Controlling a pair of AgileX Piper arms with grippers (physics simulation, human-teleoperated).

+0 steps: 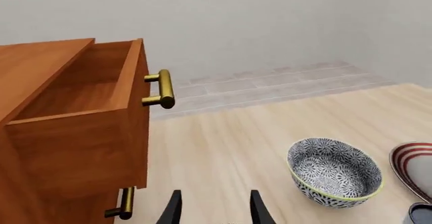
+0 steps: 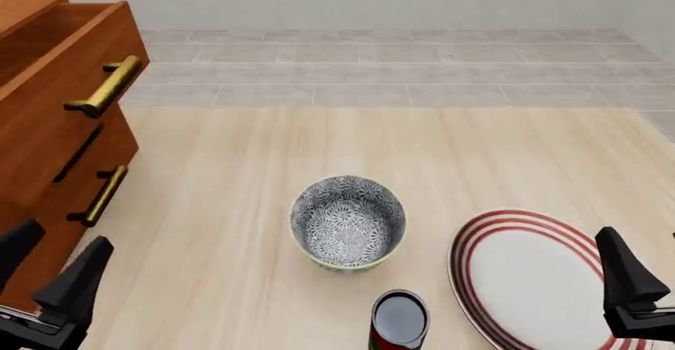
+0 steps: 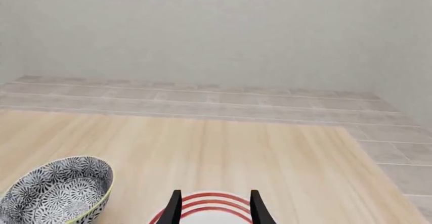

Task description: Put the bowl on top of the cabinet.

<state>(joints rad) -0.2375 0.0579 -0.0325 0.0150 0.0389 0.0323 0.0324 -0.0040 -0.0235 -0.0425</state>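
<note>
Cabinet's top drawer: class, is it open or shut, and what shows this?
Open. The cabinet's top drawer sticks out past the front below, and the left wrist view looks down into its empty wooden interior.

No legible txt or labels anywhere.

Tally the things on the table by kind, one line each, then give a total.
Bowl: 1
Plate: 1
Cup with dark contents: 1
Cabinet, top drawer open: 1
Total: 4
</note>
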